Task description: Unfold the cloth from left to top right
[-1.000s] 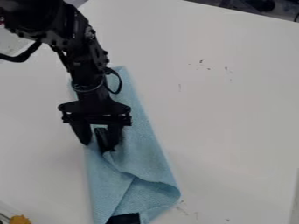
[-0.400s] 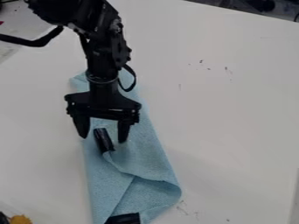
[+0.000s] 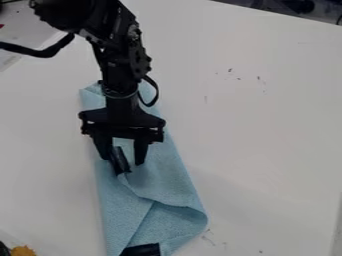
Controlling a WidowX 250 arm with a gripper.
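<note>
The black gripper (image 3: pixel 123 161) hangs over the left-middle part of the light blue cloth (image 3: pixel 172 172), its two fingers apart. A dark strip or clip (image 3: pixel 121 160) at the cloth's inner folded corner lies between them, close to the left finger, with space on the right. Long and narrow, the cloth runs from beneath the arm down to the bottom edge. Its lower part has overlapping layers, a diagonal fold and a raised, rounded right edge. The arm hides some of the cloth's upper end.
A second black piece (image 3: pixel 141 250) lies on the cloth at the bottom edge. In the lower left corner is an orange-yellow object (image 3: pixel 23 251) beside something dark. The white table (image 3: pixel 267 130) extends right of the cloth and has small dark marks.
The gripper has shifted slightly right from its earliest position. Its fingers spread wider around the dark strip, then drew somewhat closer together. The cloth's folds look the same.
</note>
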